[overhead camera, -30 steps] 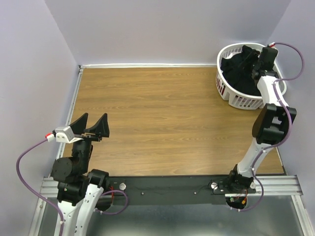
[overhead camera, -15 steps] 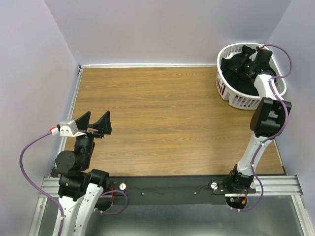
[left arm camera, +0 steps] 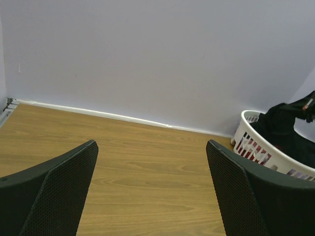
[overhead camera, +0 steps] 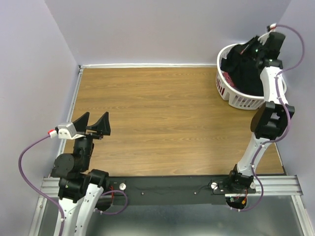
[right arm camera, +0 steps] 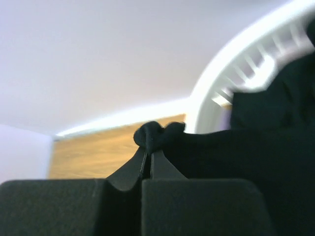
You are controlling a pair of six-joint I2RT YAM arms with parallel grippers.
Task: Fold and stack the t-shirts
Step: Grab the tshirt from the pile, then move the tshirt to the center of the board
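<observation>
The right gripper (overhead camera: 255,48) hangs over the far side of a white slotted laundry basket (overhead camera: 241,102), its jaws clenched on a small bunch of the black t-shirt (overhead camera: 243,71). In the right wrist view the two fingers (right arm camera: 130,169) meet tip to tip with a knot of dark cloth pinched just beyond them, and the rest of the shirt (right arm camera: 236,162) falls away to one side of the jaws and below them into the basket, whose white rim (right arm camera: 236,64) curves past behind. From above, the shirt drapes from the pinch down over the basket's contents, most of it heaped inside the rim. A little coral-red cloth (left arm camera: 248,146) shows through the basket's slots, lower than the black shirt and well under the clenched jaws. Across the wooden table (overhead camera: 172,113), the left gripper (overhead camera: 93,127) sits released, jaws spread wide and nothing between them. Its wrist view looks out past both fingers (left arm camera: 64,191) at bare wood, the pale purple wall (left arm camera: 157,54) and the basket far off beyond the right-hand finger. The two grippers stand well apart, with the black shirt wholly at the right one.
</observation>
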